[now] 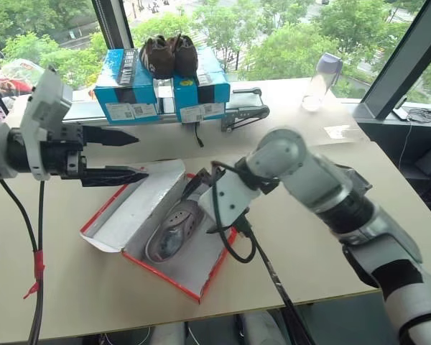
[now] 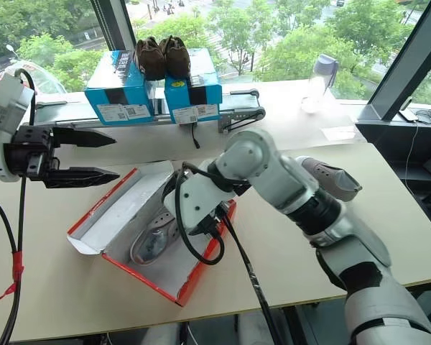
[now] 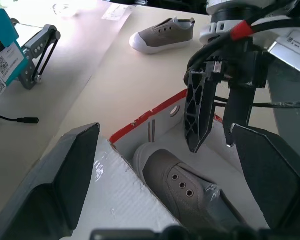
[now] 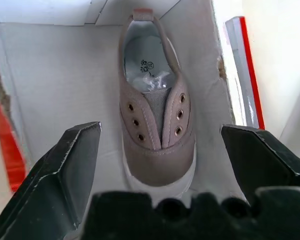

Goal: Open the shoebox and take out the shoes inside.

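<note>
Table (image 1: pixel 93 287) beside, seemingly, tall windows (image 1: pixel 273 36)

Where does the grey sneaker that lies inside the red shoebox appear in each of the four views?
Left eye: sneaker in the box, lower middle, left of the right gripper.
Right eye, lower left of middle.
Left wrist, bottom middle, under black fingers.
Right wrist, centre, between the fingers.
Shared landmark: the shoebox's red edge.
</note>
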Robot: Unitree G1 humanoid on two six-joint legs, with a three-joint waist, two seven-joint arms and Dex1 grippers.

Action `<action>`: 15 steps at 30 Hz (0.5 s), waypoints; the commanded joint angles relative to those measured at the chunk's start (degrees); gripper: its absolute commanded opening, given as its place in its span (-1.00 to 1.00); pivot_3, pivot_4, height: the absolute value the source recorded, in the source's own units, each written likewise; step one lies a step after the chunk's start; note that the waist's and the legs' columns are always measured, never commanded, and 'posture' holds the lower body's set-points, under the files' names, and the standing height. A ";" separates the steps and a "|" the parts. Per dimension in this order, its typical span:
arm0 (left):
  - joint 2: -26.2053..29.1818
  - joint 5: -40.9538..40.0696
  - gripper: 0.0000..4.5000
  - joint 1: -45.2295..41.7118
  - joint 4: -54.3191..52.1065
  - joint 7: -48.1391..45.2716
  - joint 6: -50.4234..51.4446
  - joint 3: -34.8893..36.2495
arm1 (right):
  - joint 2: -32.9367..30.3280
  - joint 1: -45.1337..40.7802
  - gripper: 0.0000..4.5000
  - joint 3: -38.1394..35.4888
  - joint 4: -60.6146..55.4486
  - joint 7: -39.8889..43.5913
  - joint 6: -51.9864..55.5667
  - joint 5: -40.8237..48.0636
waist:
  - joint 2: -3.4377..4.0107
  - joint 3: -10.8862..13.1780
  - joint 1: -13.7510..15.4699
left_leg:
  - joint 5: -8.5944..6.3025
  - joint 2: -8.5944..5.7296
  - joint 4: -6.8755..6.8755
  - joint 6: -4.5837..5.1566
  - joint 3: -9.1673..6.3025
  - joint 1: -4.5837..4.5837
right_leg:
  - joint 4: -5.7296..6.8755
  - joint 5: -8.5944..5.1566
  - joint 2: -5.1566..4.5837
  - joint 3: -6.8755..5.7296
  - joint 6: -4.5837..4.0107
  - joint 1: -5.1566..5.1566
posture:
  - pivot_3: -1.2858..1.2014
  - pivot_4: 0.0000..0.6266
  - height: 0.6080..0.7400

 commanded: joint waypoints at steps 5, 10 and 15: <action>1.34 0.84 1.00 -1.42 0.83 -0.42 -0.71 0.95 | 5.46 -0.62 0.99 1.57 3.84 -2.59 -4.78 -4.48 | -0.01 -0.01 -0.06 | 0.00 0.00 0.00 0.00 0.00 0.01 | 0.01 0.08 0.01 0.00 -0.14 0.00 | 0.03 -0.52 1.00; 1.38 1.58 1.00 -2.37 1.65 -0.97 -0.74 0.24 | 7.09 0.13 0.99 2.04 1.77 -1.83 -3.90 -4.91 | -0.01 -0.01 -0.10 | 0.00 0.01 0.00 0.00 0.00 0.02 | 0.02 0.09 0.02 0.00 -0.15 0.00 | 0.03 -0.52 1.00; 0.89 2.54 1.00 -2.70 2.27 -1.49 -0.97 -0.45 | 7.41 0.84 0.99 2.49 0.14 -0.95 -3.66 -5.00 | -0.01 -0.01 -0.09 | 0.00 0.01 0.00 0.00 0.00 0.02 | 0.03 0.10 0.02 0.00 -0.16 0.00 | 0.03 -0.52 1.00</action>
